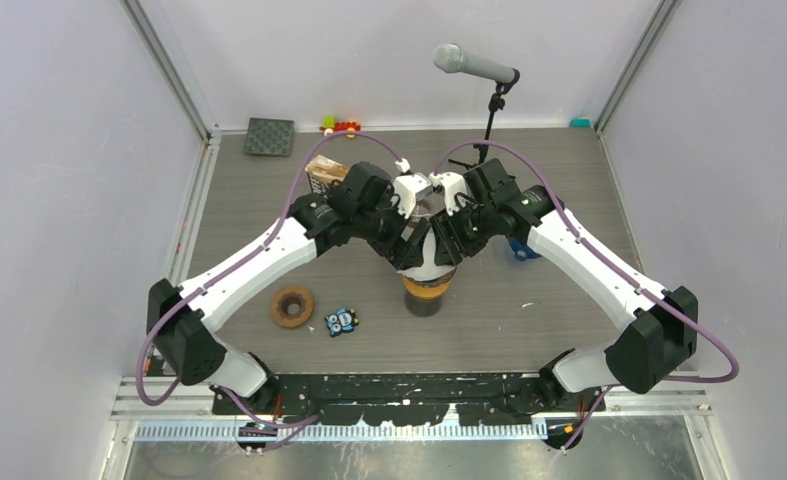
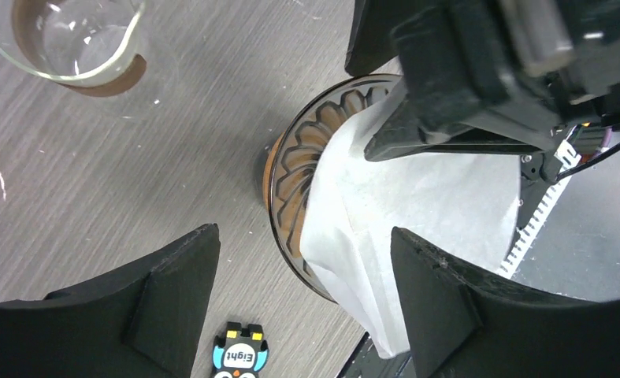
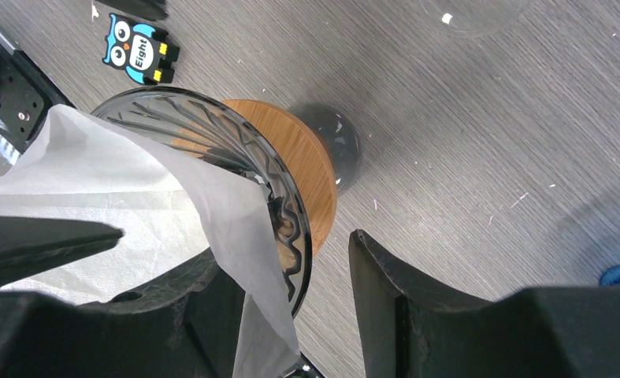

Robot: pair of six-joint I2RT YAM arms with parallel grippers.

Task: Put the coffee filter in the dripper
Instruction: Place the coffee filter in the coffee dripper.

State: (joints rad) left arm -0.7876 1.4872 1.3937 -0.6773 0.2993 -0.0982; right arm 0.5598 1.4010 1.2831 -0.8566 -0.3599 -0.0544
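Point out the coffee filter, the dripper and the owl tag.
coffee filter [image 2: 425,205], left wrist view, middle of the white paper.
dripper [image 2: 297,169], left wrist view, ribbed inner wall.
owl tag [image 3: 137,49], right wrist view, owl's body.

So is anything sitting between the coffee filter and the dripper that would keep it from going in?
Nothing visible does. The coffee filter already lies across the dripper, with one side hanging over its rim. Only the left gripper and the right gripper are close, both with their fingers spread around it.
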